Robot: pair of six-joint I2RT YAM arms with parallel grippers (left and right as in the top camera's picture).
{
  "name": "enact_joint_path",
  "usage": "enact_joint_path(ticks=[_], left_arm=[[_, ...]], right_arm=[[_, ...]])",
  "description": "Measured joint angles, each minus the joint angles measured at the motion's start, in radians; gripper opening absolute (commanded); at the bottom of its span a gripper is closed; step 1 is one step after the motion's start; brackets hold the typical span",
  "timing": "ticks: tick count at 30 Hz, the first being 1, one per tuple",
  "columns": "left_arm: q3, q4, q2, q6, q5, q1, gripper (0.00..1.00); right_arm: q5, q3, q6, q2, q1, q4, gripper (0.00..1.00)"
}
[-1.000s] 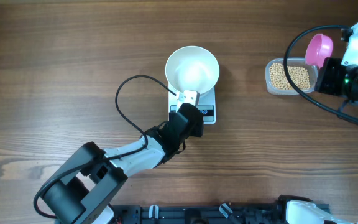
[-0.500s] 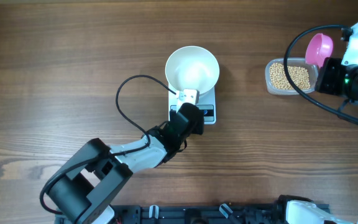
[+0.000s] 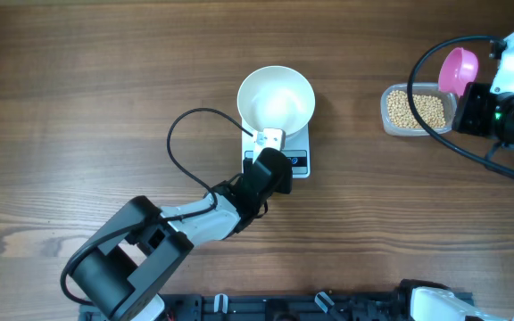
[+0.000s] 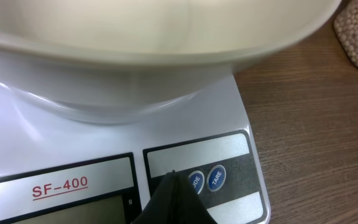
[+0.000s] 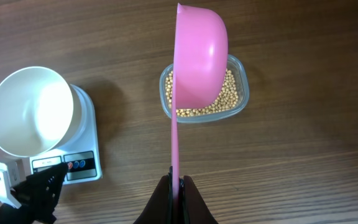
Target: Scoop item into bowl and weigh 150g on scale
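Note:
The white bowl (image 3: pixel 276 98) stands on the white scale (image 3: pixel 300 143), and its inside shows only white. My left gripper (image 4: pixel 173 182) is shut with nothing in it. Its tip rests at the scale's dark button panel (image 4: pixel 229 171), just left of the blue MODE and TARE buttons. My right gripper (image 5: pixel 178 185) is shut on the thin handle of a pink scoop (image 5: pixel 199 56). The scoop hangs over the tan beans (image 5: pixel 229 93) in a clear container. From overhead, the scoop (image 3: pixel 458 69) is at the container's far right corner.
The clear plastic container (image 3: pixel 415 110) of beans sits on the wood table right of the scale. A black cable (image 3: pixel 178 134) loops from the left arm across the table left of the scale. The right arm's body (image 3: pixel 507 116) fills the right edge.
The left arm's elbow has shifted slightly. Its gripper tip stays at the scale's buttons. The right arm and scoop have not moved.

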Motion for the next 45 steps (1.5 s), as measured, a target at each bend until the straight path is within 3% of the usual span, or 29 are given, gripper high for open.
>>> enact_joint_path(ticks=[45], left_arm=[[0.002,0.003,0.032,0.000,-0.001,0.000,0.04]], right_arm=[[0.000,0.000,0.000,0.000,0.000,0.000,0.04]])
